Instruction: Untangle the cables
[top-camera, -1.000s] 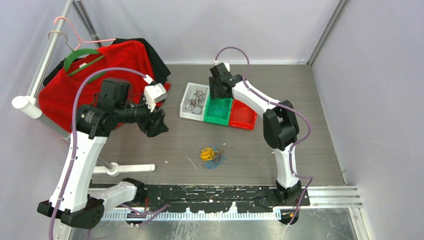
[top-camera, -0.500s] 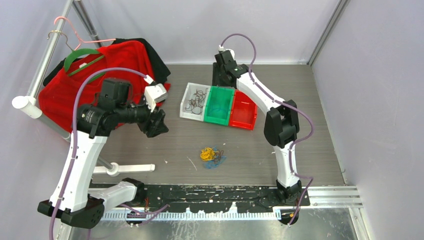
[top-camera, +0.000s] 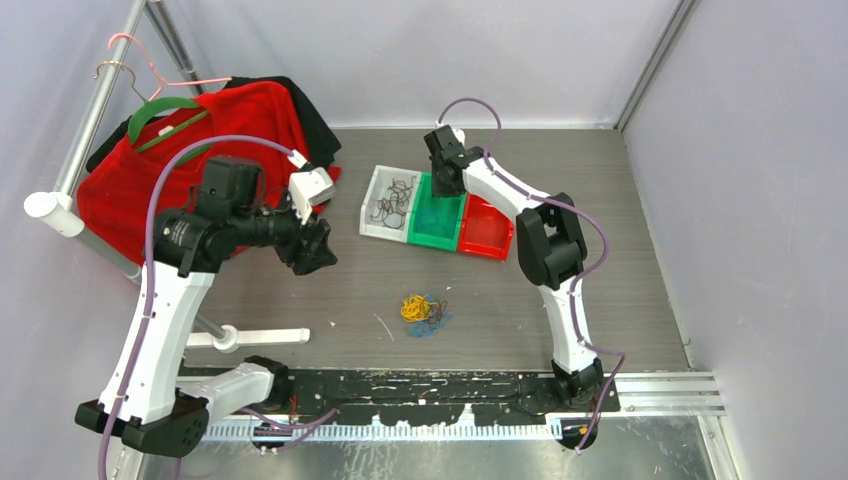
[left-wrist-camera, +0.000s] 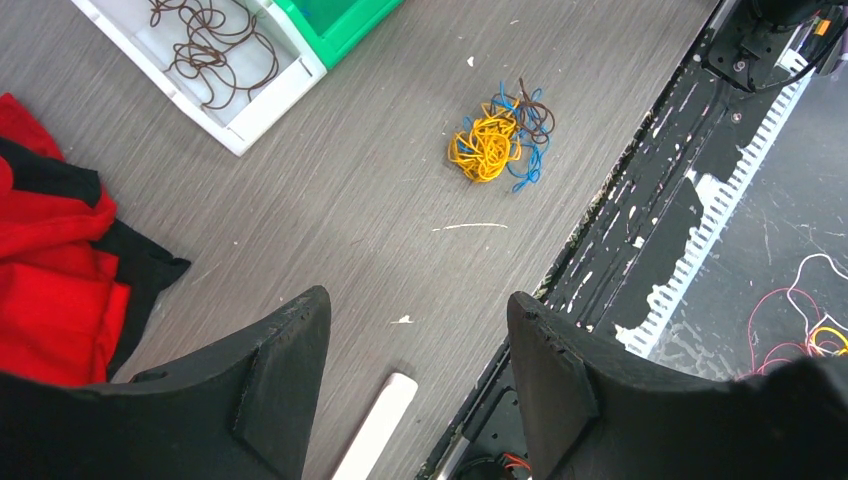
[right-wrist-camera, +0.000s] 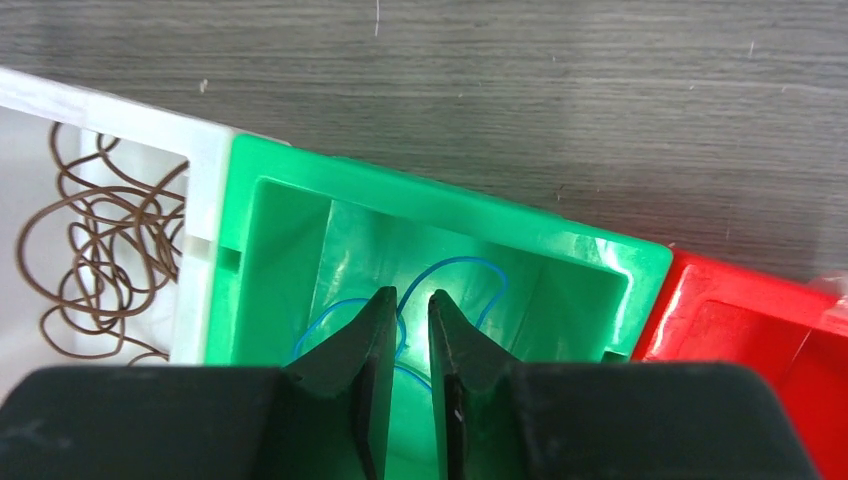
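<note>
A tangle of yellow, blue and dark brown cables (top-camera: 424, 311) lies on the table in front of the arms and also shows in the left wrist view (left-wrist-camera: 500, 140). Brown cables (top-camera: 392, 200) lie in the white bin (right-wrist-camera: 205, 250). A loose blue cable (right-wrist-camera: 470, 265) lies on the floor of the green bin (right-wrist-camera: 450, 200). My right gripper (right-wrist-camera: 413, 298) hangs over the green bin with its jaws a narrow gap apart; the blue cable runs under them. In the top view it (top-camera: 445, 185) is at the bin's far end. My left gripper (left-wrist-camera: 420, 300) is wide open and empty, above the table on the left (top-camera: 318, 245).
A red bin (top-camera: 485, 235) adjoins the green one. Red and black garments (top-camera: 200, 130) hang on a rack at the far left. A white stand foot (top-camera: 260, 338) lies near the left arm. A black rail (top-camera: 420, 385) runs along the near edge.
My right gripper swung back toward the far wall, then came forward again over the far end of the green bin. The left arm has not moved.
</note>
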